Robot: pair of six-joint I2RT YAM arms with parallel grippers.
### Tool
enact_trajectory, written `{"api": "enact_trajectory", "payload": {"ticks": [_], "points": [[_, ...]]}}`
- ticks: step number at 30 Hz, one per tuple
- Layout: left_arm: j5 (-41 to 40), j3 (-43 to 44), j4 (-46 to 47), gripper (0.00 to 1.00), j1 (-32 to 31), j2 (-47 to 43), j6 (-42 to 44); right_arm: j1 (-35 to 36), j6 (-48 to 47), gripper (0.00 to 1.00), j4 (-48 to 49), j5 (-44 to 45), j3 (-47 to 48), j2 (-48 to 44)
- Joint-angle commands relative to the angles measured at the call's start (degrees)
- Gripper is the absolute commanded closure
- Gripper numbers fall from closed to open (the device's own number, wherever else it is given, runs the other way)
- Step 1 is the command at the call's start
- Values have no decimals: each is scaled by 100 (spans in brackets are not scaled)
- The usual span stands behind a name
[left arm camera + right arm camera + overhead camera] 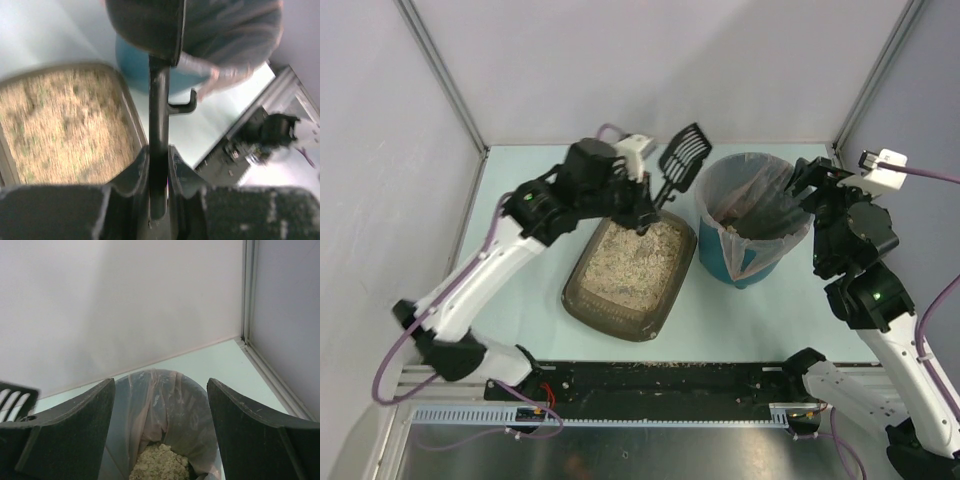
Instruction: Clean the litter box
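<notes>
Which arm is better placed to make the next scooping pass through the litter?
Left. The left gripper is shut on the scoop by its handle, right over the litter box at its far end. The right gripper is open and empty, up at the bin.

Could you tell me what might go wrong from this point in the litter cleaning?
1. The left gripper grips the scoop only by its thin handle; it may twist and drop litter on the table between litter box and bin.
2. The open right gripper hangs at the bin's rim; a scoop swung over could strike it or snag the loose bag.
</notes>
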Motion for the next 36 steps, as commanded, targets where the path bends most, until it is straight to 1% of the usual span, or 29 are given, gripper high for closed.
{"api": "enact_trajectory", "payload": {"ticks": [1, 2, 4, 5, 6, 8, 10, 11, 12, 13, 16, 24, 28, 30, 36], "points": [[1264, -1036, 99, 100, 561, -996, -999, -32, 150, 21, 252, -207, -27, 78], [1536, -1604, 108, 100, 859, -1267, -1114, -32, 158, 21, 269, -243, -27, 87], [1871, -2178, 108, 100, 1194, -1515, -1439, -40, 167, 21, 357, -348, -27, 157], [2029, -2712, 108, 100, 1361, -1638, -1553, -32, 150, 22, 392, -383, -27, 166], [2318, -2952, 117, 100, 1685, -1848, -1754, -40, 106, 22, 462, -427, -27, 192], [2513, -3540, 143, 100, 1959, -2165, -1957, -49, 88, 22, 524, -515, -27, 227], [2829, -3850, 205, 100, 2311, -2350, -2239, -49, 97, 22, 568, -568, -27, 262], [2987, -4156, 222, 100, 2538, -2473, -2318, -49, 114, 22, 577, -577, -27, 271], [3346, -4315, 249, 100, 2627, -2509, -2423, -49, 184, 22, 542, -603, -27, 297], [3488, -4656, 258, 100, 2715, -2536, -2477, -49, 211, 22, 524, -595, -27, 298], [3972, -5176, 284, 100, 2909, -2475, -2539, -58, 377, 22, 463, -604, -27, 306], [4474, -5494, 302, 100, 3129, -2001, -2424, -49, 405, 22, 261, -498, -27, 210], [4615, -5758, 293, 100, 3217, -1675, -2661, -49, 519, 22, 164, -603, -27, 166], [4501, -5732, 302, 100, 3270, -1692, -2793, -49, 606, 22, 103, -621, -27, 131], [4667, -5741, 293, 100, 3402, -1596, -3267, -49, 668, 22, -82, -577, -27, 131]]}}
